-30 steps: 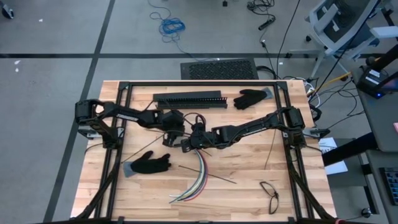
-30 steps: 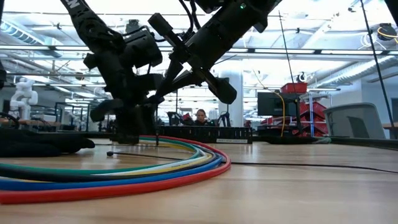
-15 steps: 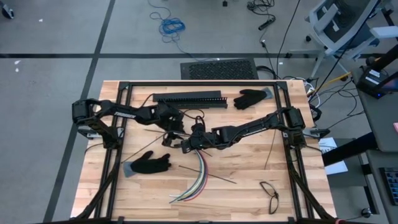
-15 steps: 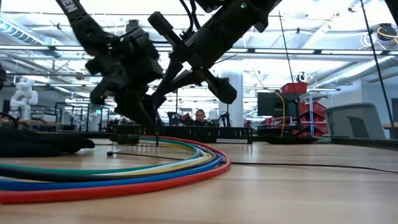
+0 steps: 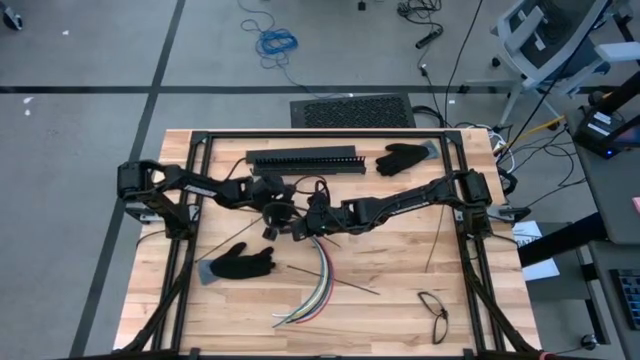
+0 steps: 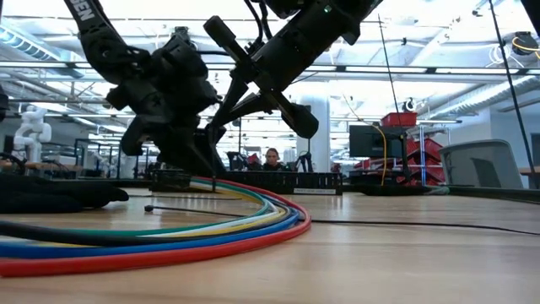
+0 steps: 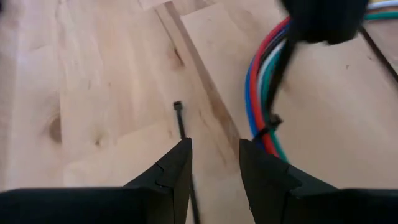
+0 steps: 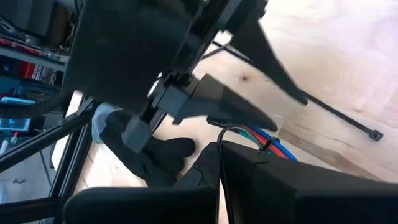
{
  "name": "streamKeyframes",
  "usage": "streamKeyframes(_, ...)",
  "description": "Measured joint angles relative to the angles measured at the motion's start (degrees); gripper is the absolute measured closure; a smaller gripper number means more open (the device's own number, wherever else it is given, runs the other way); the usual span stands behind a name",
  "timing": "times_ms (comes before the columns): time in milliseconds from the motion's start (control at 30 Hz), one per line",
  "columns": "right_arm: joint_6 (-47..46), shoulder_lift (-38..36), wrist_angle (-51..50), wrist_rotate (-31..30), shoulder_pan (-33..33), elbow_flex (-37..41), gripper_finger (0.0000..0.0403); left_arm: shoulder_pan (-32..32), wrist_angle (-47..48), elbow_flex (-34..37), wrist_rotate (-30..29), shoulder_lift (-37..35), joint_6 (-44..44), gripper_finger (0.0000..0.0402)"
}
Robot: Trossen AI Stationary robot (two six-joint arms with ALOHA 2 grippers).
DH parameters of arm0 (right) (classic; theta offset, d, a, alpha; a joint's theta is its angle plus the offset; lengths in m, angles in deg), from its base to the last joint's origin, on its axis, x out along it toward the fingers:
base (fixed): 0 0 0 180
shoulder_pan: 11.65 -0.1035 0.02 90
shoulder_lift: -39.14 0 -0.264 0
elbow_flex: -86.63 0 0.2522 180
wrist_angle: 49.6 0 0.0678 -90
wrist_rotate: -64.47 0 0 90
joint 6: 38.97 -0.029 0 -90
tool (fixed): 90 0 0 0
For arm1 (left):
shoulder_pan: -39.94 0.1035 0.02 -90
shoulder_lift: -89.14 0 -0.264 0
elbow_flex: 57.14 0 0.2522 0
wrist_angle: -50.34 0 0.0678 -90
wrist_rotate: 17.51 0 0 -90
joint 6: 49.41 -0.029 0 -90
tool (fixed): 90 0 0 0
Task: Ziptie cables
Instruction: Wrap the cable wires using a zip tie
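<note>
Lettering on left arm (image 6: pixel 89 25), partly cropped, unreadable

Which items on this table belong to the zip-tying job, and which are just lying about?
Job:
- cables
- zip tie on the wood ahead of the left gripper
- right gripper, at the bundle's end

Lying about:
- two black gloves
- slotted bar
- glasses

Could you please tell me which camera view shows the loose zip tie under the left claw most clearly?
The left wrist view: the zip tie lies flat on the wood, its head clear beyond that claw's fingertips. The right wrist view shows its head end; the low view shows a thin edge-on line; the high view hides it under the arms.
</note>
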Motion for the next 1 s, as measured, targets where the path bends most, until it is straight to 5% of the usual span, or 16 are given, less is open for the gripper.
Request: streamKeyframes(1000,0.98,-0.07,-0.51,0.06,1.24,0.0,0.0403,-3.35,2.12,0.0,-0.92,0.0,0.58,0.0272)
